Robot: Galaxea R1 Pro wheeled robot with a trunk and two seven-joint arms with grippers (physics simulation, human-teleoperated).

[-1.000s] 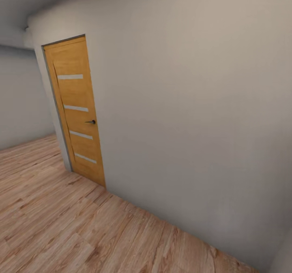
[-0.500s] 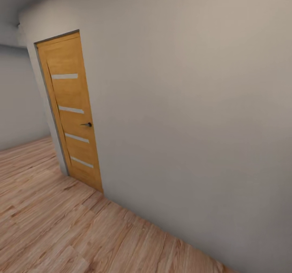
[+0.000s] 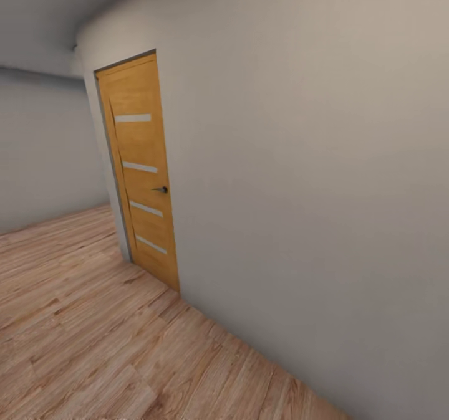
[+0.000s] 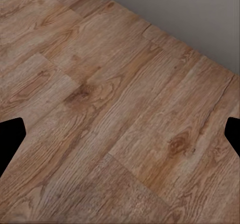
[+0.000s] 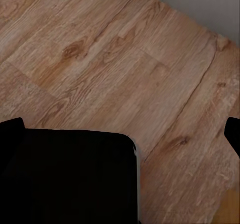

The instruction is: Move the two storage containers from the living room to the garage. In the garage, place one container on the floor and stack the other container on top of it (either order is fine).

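One shut door (image 3: pixel 140 171) breaks the wall (image 3: pixel 299 177); both tools spread wide, empty, over plank floor (image 3: pixel 81 339).

Light wood-plank flooring (image 3: pixel 93 345) — grey wall (image 3: pixel 312 189), closed wooden door (image 3: pixel 140 171)

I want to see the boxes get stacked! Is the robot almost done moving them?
Not yet. Nothing looks finished: the head view shows a closed wooden door, a plain grey wall and light wood-plank floor, not the garage's concrete. Both wrist views look down at those planks; the left gripper is open, with no orange bin between its fingers. Fetching, carrying and stacking still seem ahead.
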